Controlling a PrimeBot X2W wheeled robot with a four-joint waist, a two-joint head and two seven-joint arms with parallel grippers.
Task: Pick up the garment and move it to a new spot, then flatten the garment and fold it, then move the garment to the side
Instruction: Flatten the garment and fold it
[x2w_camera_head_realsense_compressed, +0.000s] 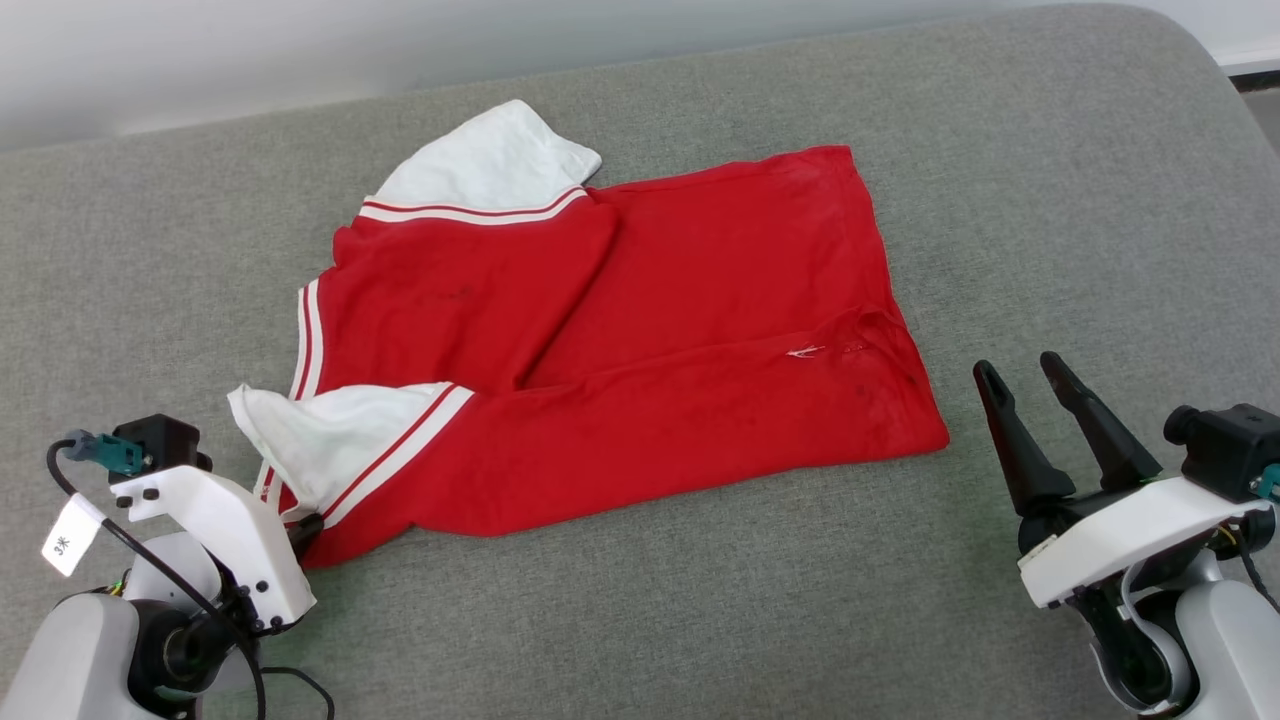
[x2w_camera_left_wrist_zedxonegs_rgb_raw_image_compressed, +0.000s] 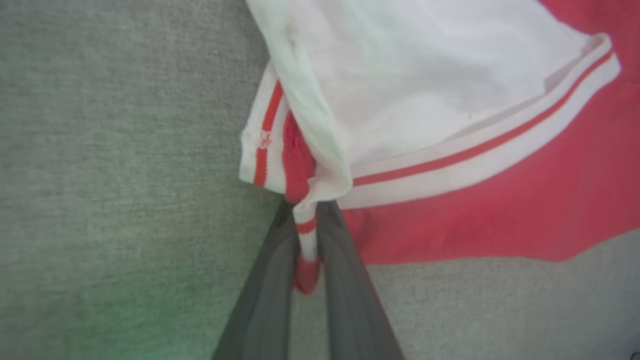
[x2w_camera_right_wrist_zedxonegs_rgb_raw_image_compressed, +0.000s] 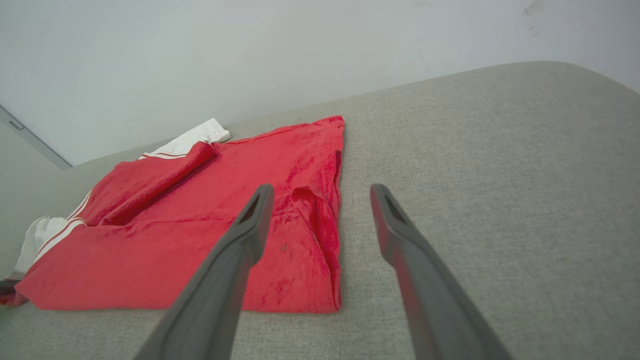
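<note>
The garment (x2w_camera_head_realsense_compressed: 640, 330), a red shirt with white striped sleeves, lies spread and partly folded on the grey cushion, its plain red side up; the letters and numbers are hidden. My left gripper (x2w_camera_head_realsense_compressed: 303, 528) is at the shirt's near left corner, shut on a bunch of striped trim and red cloth (x2w_camera_left_wrist_zedxonegs_rgb_raw_image_compressed: 306, 235) by the near sleeve (x2w_camera_head_realsense_compressed: 330, 435). The far sleeve (x2w_camera_head_realsense_compressed: 490, 165) lies at the back. My right gripper (x2w_camera_head_realsense_compressed: 1022, 372) stands open and holds nothing, just right of the hem (x2w_camera_right_wrist_zedxonegs_rgb_raw_image_compressed: 330, 240), apart from it.
The grey fabric cushion (x2w_camera_head_realsense_compressed: 1050, 200) carries everything and has free room to the right and in front of the shirt. A pale wall (x2w_camera_right_wrist_zedxonegs_rgb_raw_image_compressed: 250, 50) rises behind its far edge. Cables hang by my left wrist (x2w_camera_head_realsense_compressed: 120, 540).
</note>
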